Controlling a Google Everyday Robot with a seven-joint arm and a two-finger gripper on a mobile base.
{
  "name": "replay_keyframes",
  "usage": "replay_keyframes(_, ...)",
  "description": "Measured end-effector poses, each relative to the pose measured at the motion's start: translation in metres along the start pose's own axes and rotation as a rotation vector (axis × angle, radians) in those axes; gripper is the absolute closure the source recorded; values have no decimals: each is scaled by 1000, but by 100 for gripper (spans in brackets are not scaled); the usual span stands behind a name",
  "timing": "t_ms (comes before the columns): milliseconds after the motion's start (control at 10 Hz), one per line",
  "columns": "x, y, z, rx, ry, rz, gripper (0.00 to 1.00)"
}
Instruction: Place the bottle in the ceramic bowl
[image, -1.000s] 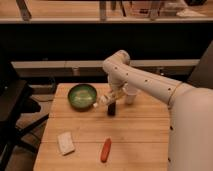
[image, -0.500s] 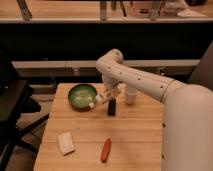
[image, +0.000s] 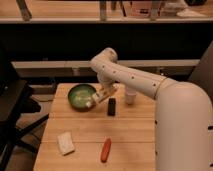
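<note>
The white arm is reaching in from the right and bending down over the wooden desk. Its end effector is hanging at the right edge of the green bowl, well above the desk. The end effector is clenched on the bottle, grasping it near one end. The bottle is lying tilted in that grip, its lower end pointing down and left, over the bowl's right rim. Whether that end is touching the bowl's inside I cannot tell.

The bowl is sitting toward the back left of the desk, its glossy inside showing bare on the left. A small black upright object is standing just beside the end effector, to the right of the bowl. A white cup is standing a little further right, near the arm. An orange stick is lying near the front edge of the desk, well apart from the bowl. A pale flat pad is lying at the front left. A dark chair is standing left of the desk.
</note>
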Motion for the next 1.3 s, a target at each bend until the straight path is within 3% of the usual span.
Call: replay_keyframes(1300,-16,-45,3,30,48,-30,99)
